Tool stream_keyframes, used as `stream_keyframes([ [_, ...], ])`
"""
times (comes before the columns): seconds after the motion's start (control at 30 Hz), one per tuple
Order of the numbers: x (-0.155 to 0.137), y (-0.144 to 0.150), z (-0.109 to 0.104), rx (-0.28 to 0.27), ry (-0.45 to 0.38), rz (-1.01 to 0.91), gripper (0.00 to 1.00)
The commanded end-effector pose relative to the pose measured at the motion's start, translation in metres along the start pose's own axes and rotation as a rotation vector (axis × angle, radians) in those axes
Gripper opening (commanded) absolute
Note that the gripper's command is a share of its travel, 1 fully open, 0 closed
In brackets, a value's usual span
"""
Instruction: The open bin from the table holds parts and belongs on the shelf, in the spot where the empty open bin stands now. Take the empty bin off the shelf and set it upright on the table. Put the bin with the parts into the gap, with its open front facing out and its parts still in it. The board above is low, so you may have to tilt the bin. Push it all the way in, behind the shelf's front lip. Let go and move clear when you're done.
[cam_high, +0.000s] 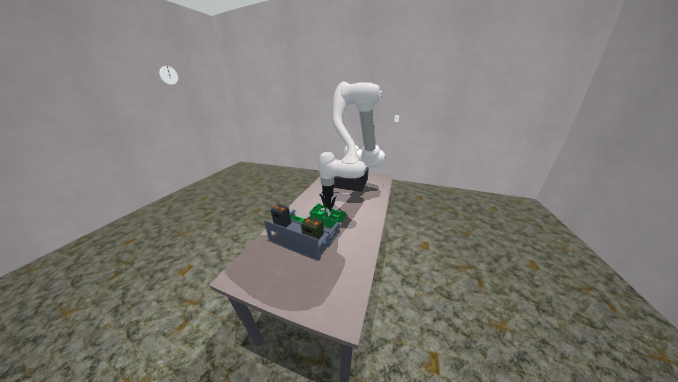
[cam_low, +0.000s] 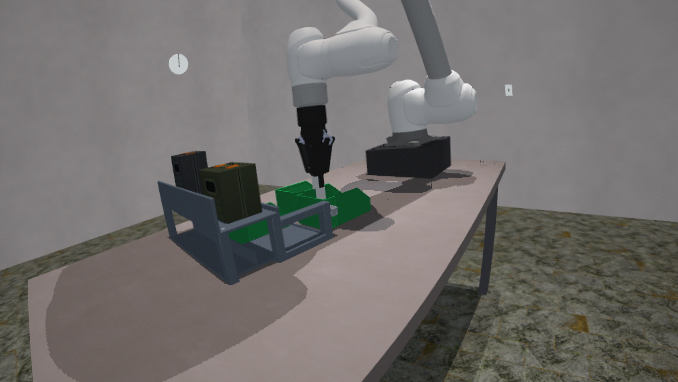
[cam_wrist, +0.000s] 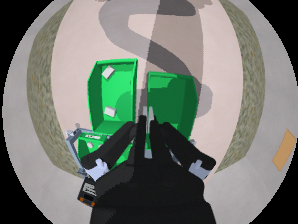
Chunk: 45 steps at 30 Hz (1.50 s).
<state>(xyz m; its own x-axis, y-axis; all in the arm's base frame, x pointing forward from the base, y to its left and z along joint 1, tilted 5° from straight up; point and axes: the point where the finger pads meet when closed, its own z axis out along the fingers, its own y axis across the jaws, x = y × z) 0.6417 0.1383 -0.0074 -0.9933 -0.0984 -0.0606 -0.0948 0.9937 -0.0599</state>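
Note:
The empty green bin (cam_high: 341, 216) (cam_low: 357, 202) (cam_wrist: 175, 95) stands upright on the robot's side of the grey-blue shelf (cam_high: 295, 243) (cam_low: 186, 201). The shelf's frame partly hides it; whether its near end is still in the shelf cannot be told. My gripper (cam_high: 328, 210) (cam_low: 319, 192) (cam_wrist: 147, 112) points down, its fingers shut on that bin's side wall, the wall nearest the other bin. The green bin with parts (cam_low: 289, 199) (cam_wrist: 117, 87) stands on the table alongside, a narrow gap apart; two white parts show in it in the wrist view.
Another green bin (cam_high: 298, 219) (cam_low: 249, 233) with small parts is in the shelf. A dark box (cam_high: 281, 215) (cam_low: 192, 170) and an olive box (cam_high: 312, 228) (cam_low: 232, 192) stand on the shelf's top board. The arm's black base (cam_low: 407, 159) is at the table's far end.

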Motion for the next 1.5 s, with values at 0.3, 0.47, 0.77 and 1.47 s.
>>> stream_keyframes([
  [0.3, 0.0, -0.002, -0.033, 0.002, 0.002, 0.004, 0.1],
  [0.47, 0.0, -0.002, -0.045, 0.002, 0.002, 0.004, 0.1],
  [0.77, 0.0, -0.001, -0.066, 0.002, 0.002, 0.004, 0.1],
  [1.47, 0.0, -0.001, -0.077, 0.002, 0.002, 0.004, 0.1],
])
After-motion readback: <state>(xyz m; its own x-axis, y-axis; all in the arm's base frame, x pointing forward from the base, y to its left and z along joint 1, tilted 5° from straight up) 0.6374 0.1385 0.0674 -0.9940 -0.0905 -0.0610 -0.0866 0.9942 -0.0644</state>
